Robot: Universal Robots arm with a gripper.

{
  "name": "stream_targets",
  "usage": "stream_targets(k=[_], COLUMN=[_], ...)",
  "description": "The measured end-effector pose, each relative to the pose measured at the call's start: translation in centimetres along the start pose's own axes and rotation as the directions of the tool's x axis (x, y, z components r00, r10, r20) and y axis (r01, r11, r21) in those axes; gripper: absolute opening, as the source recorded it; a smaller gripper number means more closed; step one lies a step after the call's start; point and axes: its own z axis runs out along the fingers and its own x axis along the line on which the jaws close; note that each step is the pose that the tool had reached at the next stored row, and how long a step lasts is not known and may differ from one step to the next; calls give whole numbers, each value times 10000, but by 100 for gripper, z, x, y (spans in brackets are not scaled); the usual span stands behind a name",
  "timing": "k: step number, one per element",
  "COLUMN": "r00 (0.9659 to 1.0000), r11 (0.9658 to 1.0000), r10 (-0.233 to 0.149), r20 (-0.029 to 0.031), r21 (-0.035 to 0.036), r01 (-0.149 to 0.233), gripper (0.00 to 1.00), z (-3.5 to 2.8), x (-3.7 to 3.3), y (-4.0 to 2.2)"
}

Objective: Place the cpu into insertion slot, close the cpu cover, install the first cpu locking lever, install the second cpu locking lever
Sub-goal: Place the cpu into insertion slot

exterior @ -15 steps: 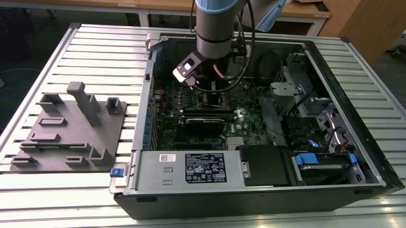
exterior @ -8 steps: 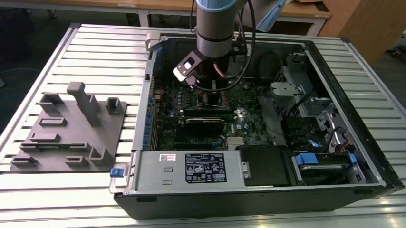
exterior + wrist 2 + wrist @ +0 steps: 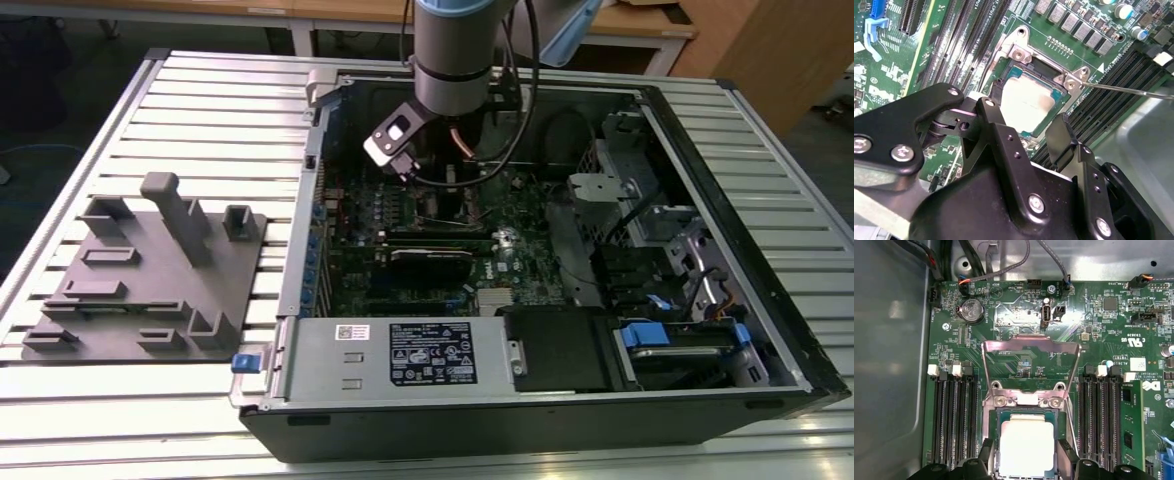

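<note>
The cpu [image 3: 1026,445], a flat square chip with a dull silver top, lies in the insertion slot [image 3: 994,412] on the green motherboard; the second wrist view shows the cpu [image 3: 1026,102] there too. The cpu cover [image 3: 1026,342], a thin silver frame, is swung back from the slot on its hinge. My gripper [image 3: 1026,462] hangs just over the chip, open, with one black finger [image 3: 986,457] on each side of it and a small gap to the chip's edges. A thin wire locking lever [image 3: 1134,90] sticks out to the side, unlatched. In the exterior view the arm [image 3: 461,60] reaches down into the case.
The open computer case [image 3: 747,385] lies on a slatted metal table. Rows of black memory slots [image 3: 951,420] flank the socket. The labelled power supply box [image 3: 400,355] sits at the case's near side. A grey fixture plate [image 3: 147,270] stands at the exterior view's left.
</note>
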Motion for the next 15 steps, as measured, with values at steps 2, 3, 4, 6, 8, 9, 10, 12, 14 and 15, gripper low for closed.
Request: stream_targets(k=[2, 3, 4, 6, 8, 9, 10, 12, 14, 15], r00=[10000, 10000, 10000, 10000, 10000, 10000, 10000, 10000, 10000, 10000], r11=[10000, 10000, 10000, 10000, 10000, 10000, 10000, 10000, 10000, 10000], r10=[1, 1, 0, 1, 1, 1, 0, 1, 0, 1], r20=[0, 0, 0, 0, 0, 0, -1, -2, -1, -1], r21=[1, 1, 1, 2, 2, 2, 1, 0, 1, 2], r01=[-1, -1, 0, -1, -1, -1, 0, -1, 0, -1], gripper=[61, 61, 61, 61, 61, 61, 61, 61, 61, 61], z=[-15, -22, -28, -42, -62, -71, -72, -72, -73, -73], x=[1, 1, 2, 2, 3, 4, 4, 4, 4, 4], y=[1, 2, 3, 4, 5, 6, 6, 6, 6, 6])
